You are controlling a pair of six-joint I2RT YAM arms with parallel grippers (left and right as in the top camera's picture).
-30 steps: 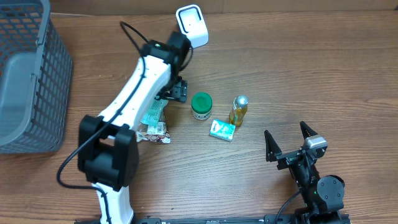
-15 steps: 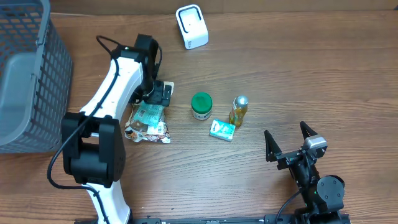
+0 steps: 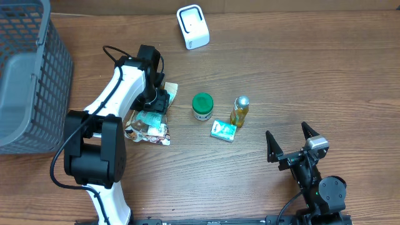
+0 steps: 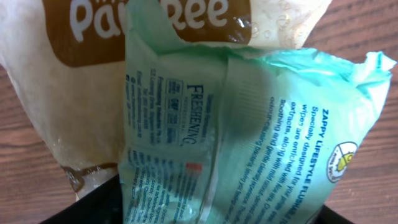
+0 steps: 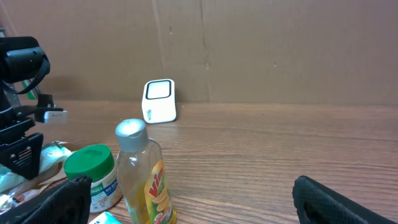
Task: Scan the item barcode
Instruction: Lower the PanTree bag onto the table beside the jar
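**A:** The left gripper (image 3: 157, 100) is low over the pale green plastic wipes packet (image 4: 249, 137). That packet lies on a beige-and-brown snack bag (image 4: 68, 99), left of centre on the wooden table (image 3: 281, 69).

**B:** Pinching it?

**A:** Can't tell. The packet fills the wrist view, with dark fingers (image 4: 87, 208) only at the bottom corners.

**B:** And the right gripper (image 3: 290, 147)?

**A:** Jaws spread wide, holding nothing, near the front edge. The white box-shaped scanner (image 3: 192, 26) stands well apart, at the far side.
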